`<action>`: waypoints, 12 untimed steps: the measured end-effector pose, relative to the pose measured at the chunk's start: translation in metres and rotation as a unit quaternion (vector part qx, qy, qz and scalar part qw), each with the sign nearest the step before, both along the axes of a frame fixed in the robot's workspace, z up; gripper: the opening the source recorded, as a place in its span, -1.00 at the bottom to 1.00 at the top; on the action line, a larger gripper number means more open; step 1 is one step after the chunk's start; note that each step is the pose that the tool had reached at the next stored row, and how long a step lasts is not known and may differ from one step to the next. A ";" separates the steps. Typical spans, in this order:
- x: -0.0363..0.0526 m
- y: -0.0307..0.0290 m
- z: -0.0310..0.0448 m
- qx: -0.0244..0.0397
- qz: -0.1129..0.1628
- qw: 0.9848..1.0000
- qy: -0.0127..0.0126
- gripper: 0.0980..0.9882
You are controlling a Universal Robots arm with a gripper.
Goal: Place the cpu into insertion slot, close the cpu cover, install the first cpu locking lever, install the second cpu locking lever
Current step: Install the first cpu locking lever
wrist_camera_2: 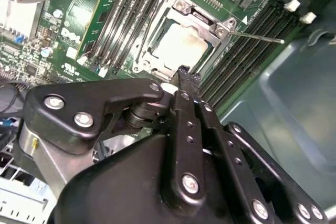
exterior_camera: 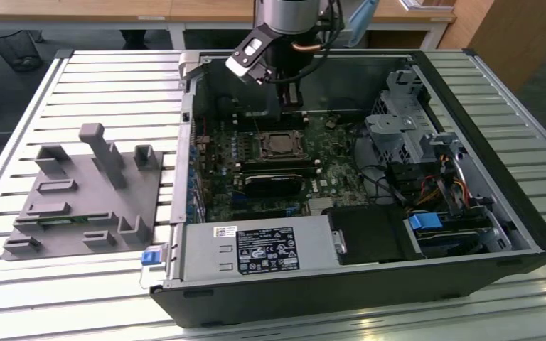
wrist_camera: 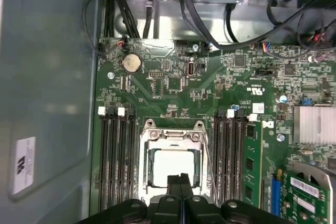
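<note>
While the clenched, empty black gripper (wrist_camera: 180, 179) hovered just above, the silvery-grey square cpu (wrist_camera: 170, 167) sat in the black-rimmed insertion slot (exterior_camera: 279, 145) mid-frame in the exterior view, the thin silver metal cpu cover (wrist_camera: 170, 136) seemingly down and one wire locking lever (wrist_camera_2: 257, 38) apparently unlatched.

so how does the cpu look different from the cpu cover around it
The cpu is a solid, pale, plain square, while the cpu cover is a darker silver-grey frame with a cut-out centre. The cpu cover is the larger of the two: its rim runs around the cpu, which shows through the opening. Both are square, look metallic and appear to lie flat.
</note>
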State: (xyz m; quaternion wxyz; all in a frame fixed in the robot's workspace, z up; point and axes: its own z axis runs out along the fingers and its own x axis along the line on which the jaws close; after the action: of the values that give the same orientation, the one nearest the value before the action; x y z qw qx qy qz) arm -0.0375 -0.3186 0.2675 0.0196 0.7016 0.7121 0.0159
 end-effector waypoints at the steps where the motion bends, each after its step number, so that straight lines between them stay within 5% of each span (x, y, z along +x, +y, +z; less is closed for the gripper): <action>1: 0.0000 0.0000 0.0023 0.000 0.000 1.000 0.000 -0.98; 5: 0.0000 0.0000 0.0122 0.000 0.000 1.000 0.000 -0.98; 12: 0.0000 0.0000 0.0124 0.001 0.043 0.999 0.000 -0.98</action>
State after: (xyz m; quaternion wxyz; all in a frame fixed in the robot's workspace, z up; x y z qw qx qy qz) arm -0.0376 -0.3186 0.2799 0.0182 0.6707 0.7413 0.0174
